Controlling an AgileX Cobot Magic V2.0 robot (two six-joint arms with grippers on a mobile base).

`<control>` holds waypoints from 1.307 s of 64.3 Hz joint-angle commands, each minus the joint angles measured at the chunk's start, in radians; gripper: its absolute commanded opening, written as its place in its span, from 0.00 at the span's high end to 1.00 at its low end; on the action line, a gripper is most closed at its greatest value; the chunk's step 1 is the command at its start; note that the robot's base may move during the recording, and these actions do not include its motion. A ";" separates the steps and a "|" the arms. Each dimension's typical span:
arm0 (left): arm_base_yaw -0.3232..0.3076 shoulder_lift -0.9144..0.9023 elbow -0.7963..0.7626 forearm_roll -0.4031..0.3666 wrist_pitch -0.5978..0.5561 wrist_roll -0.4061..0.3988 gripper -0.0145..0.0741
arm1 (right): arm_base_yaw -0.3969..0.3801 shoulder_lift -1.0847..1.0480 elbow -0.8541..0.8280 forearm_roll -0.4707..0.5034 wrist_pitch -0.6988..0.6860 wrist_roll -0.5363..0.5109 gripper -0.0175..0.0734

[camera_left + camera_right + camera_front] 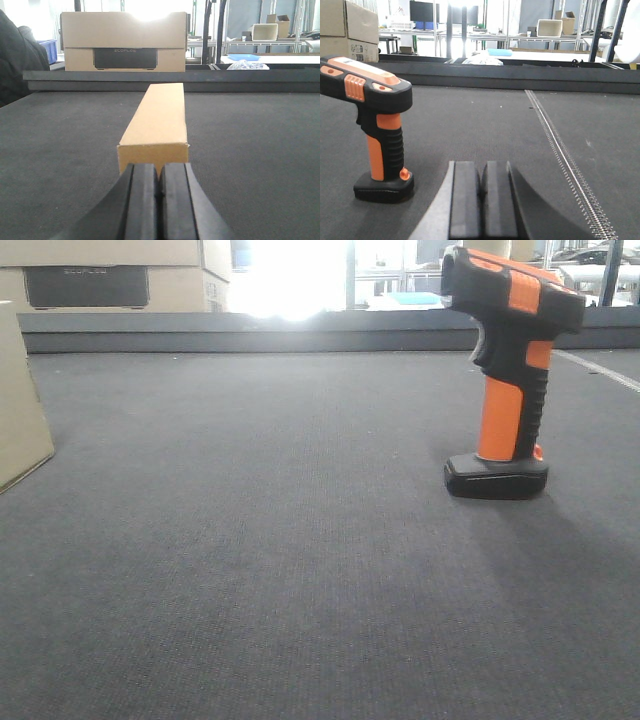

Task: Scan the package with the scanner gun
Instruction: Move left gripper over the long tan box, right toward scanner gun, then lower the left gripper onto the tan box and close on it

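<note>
The scanner gun (508, 370) stands upright on its flat black foot on the dark mat, right of centre in the front view. In the right wrist view the scanner gun (372, 127) is to the left of my right gripper (481, 175), which is shut with nothing in it and apart from the gun. The package (159, 122), a long tan cardboard box, lies end-on just ahead of my left gripper (160, 172), shut and empty. A corner of the package (18, 405) shows at the front view's left edge. No label shows.
Cardboard boxes with a dark panel (125, 42) stand behind the table's raised back edge (200, 79). A stitched seam (560, 150) runs along the mat right of my right gripper. Shelves and bins fill the background.
</note>
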 commanded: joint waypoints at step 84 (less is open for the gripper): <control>-0.017 0.591 -0.992 -0.063 0.843 -0.007 0.16 | 0.001 0.378 -0.623 0.019 0.296 -0.001 0.18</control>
